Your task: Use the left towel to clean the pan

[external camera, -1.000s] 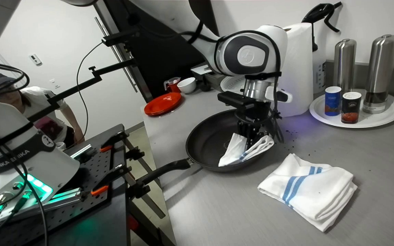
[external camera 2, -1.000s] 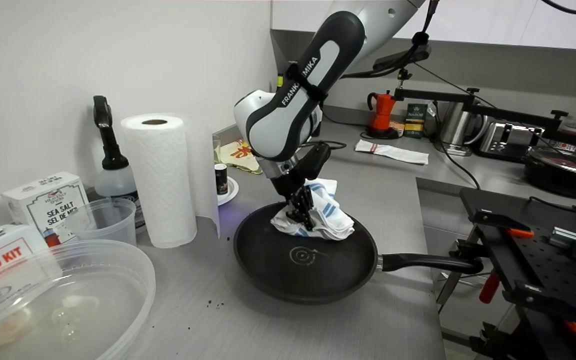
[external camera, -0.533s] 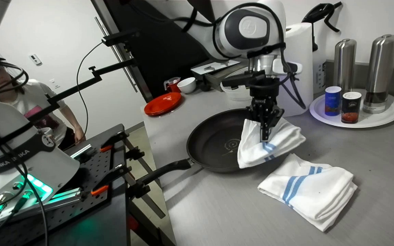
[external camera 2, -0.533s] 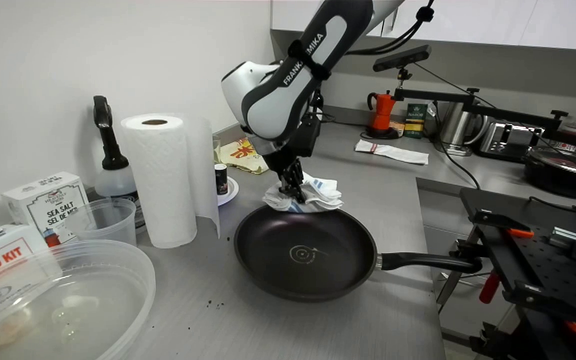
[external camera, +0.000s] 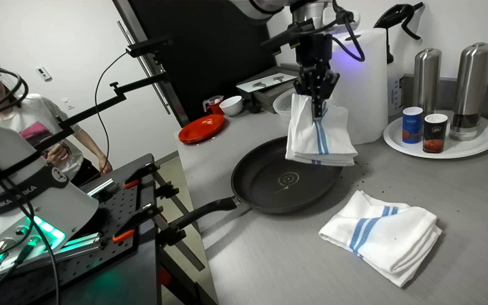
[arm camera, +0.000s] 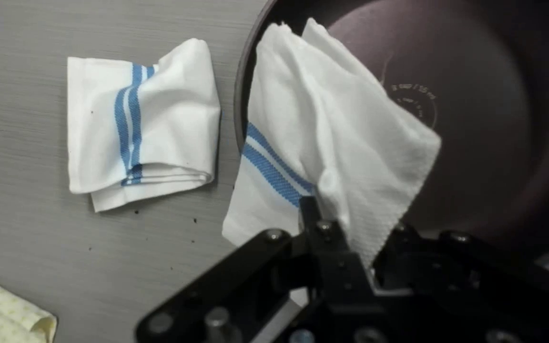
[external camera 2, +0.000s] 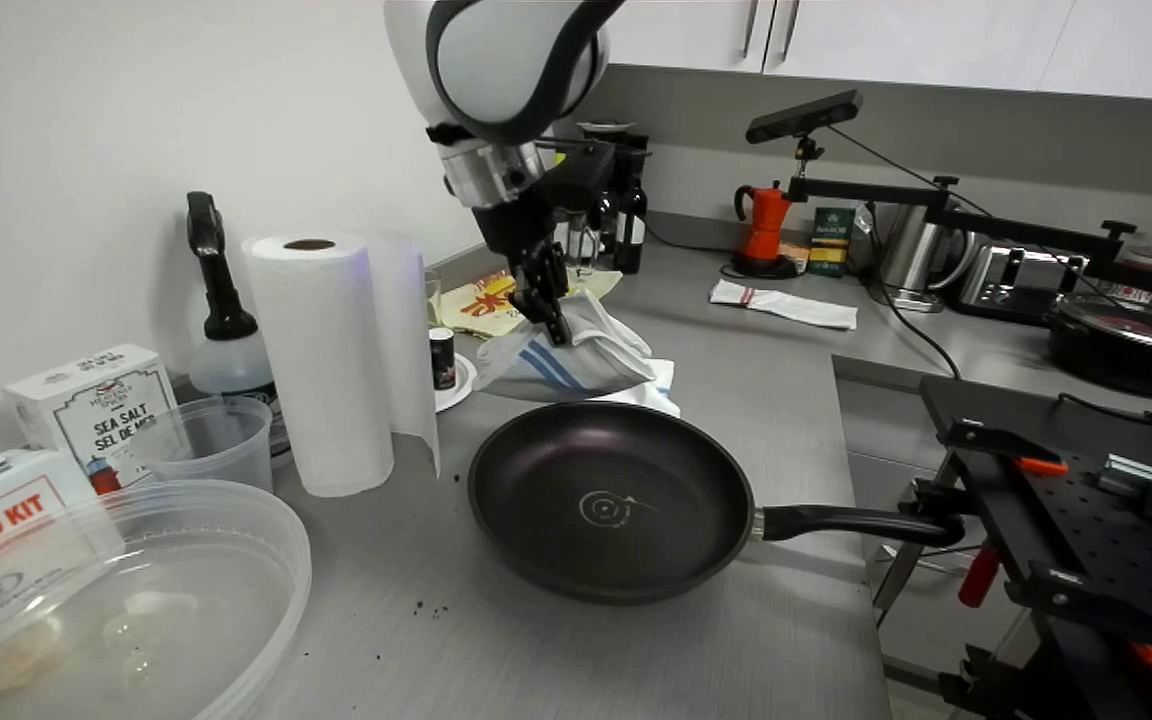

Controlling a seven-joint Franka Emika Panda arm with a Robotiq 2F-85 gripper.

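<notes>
I have the claw clamped on the towel; pan lies lower, handle pointing toward my base. Next: down, I judge.

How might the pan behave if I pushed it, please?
The pan would probably slide rather than tip, sitting low and wide on the counter. It may swivel if bumped at its long handle, which juts past the counter's edge.

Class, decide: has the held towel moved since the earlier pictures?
Yes, upward: in an exterior view, the held towel earlier appeared below the paper towel roll; now it overlaps the roll's lower part.
</notes>
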